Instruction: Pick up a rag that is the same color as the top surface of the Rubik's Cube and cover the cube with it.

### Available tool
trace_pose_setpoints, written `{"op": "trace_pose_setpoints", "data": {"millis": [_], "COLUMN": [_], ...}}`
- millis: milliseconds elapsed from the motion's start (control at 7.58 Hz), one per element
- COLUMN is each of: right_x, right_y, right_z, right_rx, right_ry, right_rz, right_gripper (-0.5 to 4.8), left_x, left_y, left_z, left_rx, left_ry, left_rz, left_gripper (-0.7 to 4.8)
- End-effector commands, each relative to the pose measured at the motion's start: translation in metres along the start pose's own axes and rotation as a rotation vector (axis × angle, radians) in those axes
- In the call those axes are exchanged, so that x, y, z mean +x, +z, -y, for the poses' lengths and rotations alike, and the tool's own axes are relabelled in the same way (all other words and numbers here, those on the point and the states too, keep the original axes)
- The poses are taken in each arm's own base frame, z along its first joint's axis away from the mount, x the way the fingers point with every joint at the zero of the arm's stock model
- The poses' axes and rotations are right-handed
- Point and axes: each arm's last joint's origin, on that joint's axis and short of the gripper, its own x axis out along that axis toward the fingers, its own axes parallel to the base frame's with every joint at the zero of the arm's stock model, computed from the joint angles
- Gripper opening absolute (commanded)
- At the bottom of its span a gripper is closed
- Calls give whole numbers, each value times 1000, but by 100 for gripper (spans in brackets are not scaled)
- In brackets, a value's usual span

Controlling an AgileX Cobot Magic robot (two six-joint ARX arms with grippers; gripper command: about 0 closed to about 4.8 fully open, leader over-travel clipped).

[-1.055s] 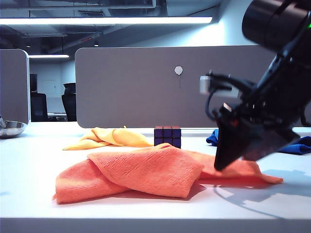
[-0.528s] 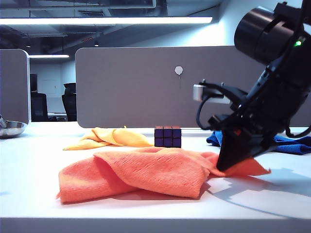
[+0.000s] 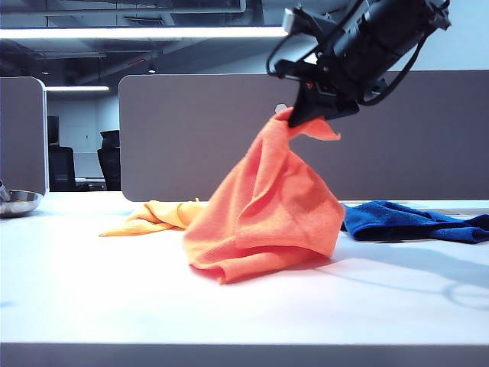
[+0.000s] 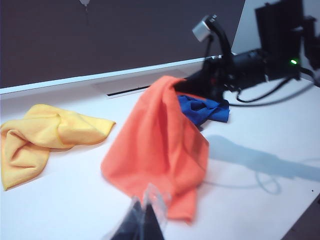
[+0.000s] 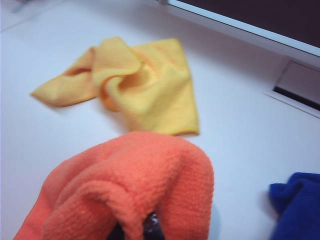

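The orange rag (image 3: 263, 206) hangs like a tent from my right gripper (image 3: 294, 116), which is shut on its upper corner high above the table. Its lower folds still rest on the white table (image 3: 92, 306). In the right wrist view the rag (image 5: 130, 195) bulges over the pinching fingers. From the left wrist view the rag (image 4: 160, 150) drapes down beneath the right arm (image 4: 250, 62). My left gripper (image 4: 145, 212) sits high near the table's front, shut with nothing in it. The Rubik's Cube is hidden behind the lifted rag.
A crumpled yellow cloth (image 3: 157, 218) lies at the back left, also visible as the yellow cloth (image 5: 135, 85). A dark blue cloth (image 3: 412, 222) lies at the right rear. A grey partition (image 3: 191, 138) walls the table's far edge. A metal bowl (image 3: 17, 202) sits far left.
My right gripper closed on the rag's right end and rose up and leftward, pulling the flat rag into a hanging drape that now hides the cube.
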Motion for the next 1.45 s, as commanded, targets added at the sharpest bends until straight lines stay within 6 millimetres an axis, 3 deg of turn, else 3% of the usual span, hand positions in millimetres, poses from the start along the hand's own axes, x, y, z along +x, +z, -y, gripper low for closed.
{"op": "trace_pose_setpoints", "data": {"millis": [132,264,396,528,659,923,1055,1319,1451], "right_x": [39,53,60,66,63,55,54,55,52], "right_y": [18,11,5,-8,-10,-12,-12,-9,10], "right_z": [33,35,37,54,65,95,97,93,89], "right_rx": [28,34,37,107,184,300,319,316,259], "right_ry": [-58,-63,-69,-166,-214,-258,-213,-85,135], "right_rz": [9,-21,-43,-89,-91,-72,-71,-46,115], "right_gripper": [-5,-4,147,209,213,285,322,479,479], "left_x": [0,0,0,0,0,0,0,0,0], "left_y": [0,0,0,0,0,-1,-1,-3,-4], "left_z": [0,0,0,0,0,0,0,0,0], "left_rx": [-3,-3,-3,-11,-11,-17,-20,-28,-39], "left_ry": [-5,-5,-6,-6,-6,-6,-5,-2,-2], "left_rz": [-4,-4,-4,-4,-4,-12,-15,-24,-38], "left_gripper": [-6,-5,-5,-6,-6,-5,-6,-6,-6]}}
